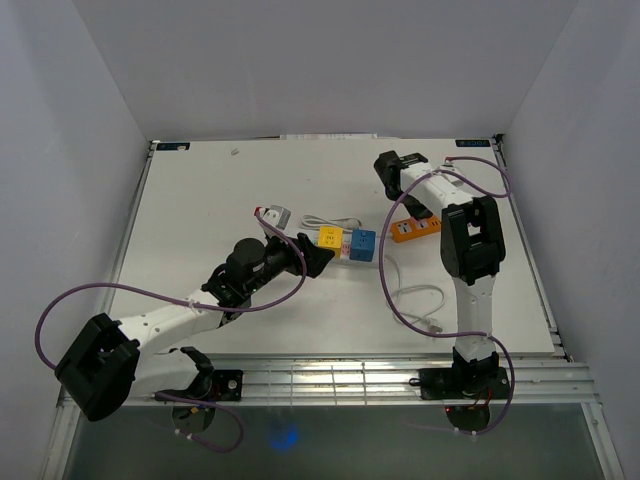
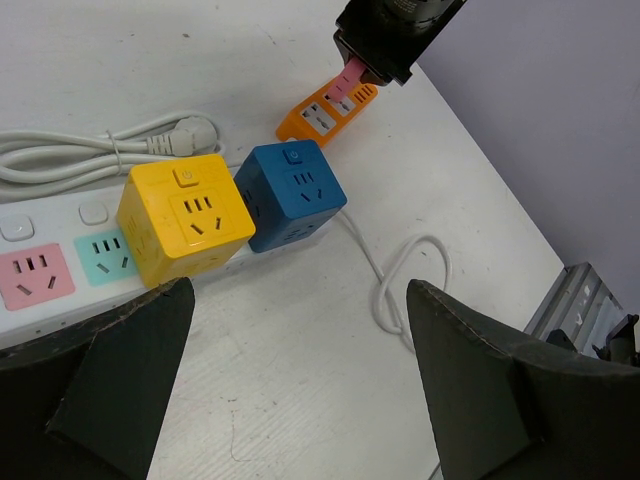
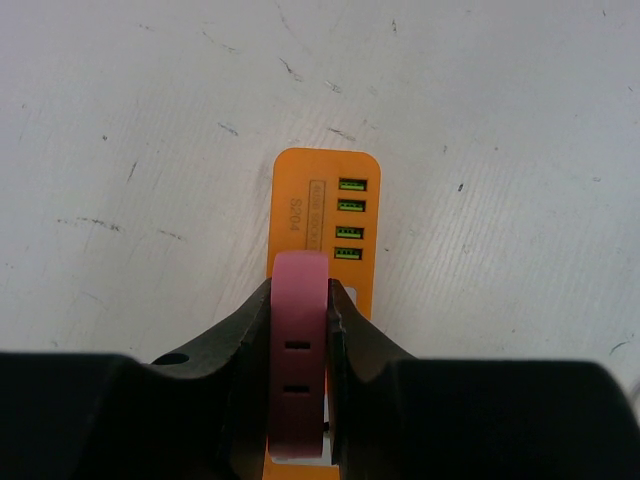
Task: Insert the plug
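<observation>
Pinching a pink plastic plug (image 3: 298, 350) over the rectangular orange power strip (image 3: 322, 210), the right gripper (image 3: 298, 300) is probably risking jamming misaligned prongs, while the left gripper (image 2: 300, 300) is gaping.

The pink plug (image 3: 298, 300) seems matt plastic; white table (image 3: 480, 120) scuffed.

A white, scuffed table (image 1: 200, 210) is sitting boxed in by pale-grey panels: a back wall (image 1: 320, 60), a left wall (image 1: 50, 180) and a right wall (image 1: 590, 150). Soft, even light is falling across it. Aluminium rails (image 1: 330, 380) are running along the near edge; below them a dark surface (image 1: 400, 450), possibly the floor, is catching a blue glint (image 1: 285, 437).
</observation>
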`<state>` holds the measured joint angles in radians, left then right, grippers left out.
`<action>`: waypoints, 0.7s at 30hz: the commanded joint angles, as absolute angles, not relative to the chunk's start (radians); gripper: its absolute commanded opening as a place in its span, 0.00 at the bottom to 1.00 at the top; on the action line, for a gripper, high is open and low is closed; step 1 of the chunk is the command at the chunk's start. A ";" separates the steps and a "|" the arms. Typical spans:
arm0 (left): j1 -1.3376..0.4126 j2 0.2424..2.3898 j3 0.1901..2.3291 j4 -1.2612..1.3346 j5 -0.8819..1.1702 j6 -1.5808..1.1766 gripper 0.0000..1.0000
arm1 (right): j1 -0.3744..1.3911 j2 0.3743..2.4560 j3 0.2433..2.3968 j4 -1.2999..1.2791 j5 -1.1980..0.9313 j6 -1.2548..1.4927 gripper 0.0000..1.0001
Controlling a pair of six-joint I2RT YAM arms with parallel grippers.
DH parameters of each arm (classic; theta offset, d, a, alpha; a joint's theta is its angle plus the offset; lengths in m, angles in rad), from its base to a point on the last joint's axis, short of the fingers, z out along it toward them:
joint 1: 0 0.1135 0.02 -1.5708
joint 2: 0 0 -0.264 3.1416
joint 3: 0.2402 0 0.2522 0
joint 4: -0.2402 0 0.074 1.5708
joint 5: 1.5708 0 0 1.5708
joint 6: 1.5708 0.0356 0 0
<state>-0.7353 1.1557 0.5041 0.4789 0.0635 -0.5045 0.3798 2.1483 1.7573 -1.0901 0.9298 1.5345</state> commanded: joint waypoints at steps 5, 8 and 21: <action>-0.741 1.149 0.538 0.495 0.069 -0.494 0.98 | 0.377 2.180 1.736 -1.055 0.913 1.528 0.08; -0.741 1.150 0.537 0.495 0.071 -0.494 0.98 | 0.376 2.186 1.733 -1.042 0.911 1.516 0.08; -0.746 1.152 0.538 0.495 0.071 -0.492 0.98 | 0.373 2.230 1.752 -1.011 0.888 1.480 0.08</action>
<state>-0.7403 1.1557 0.5041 0.4789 0.0635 -0.5014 0.3786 2.1685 1.7523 -1.0420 0.9298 1.4731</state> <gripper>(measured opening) 0.978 0.267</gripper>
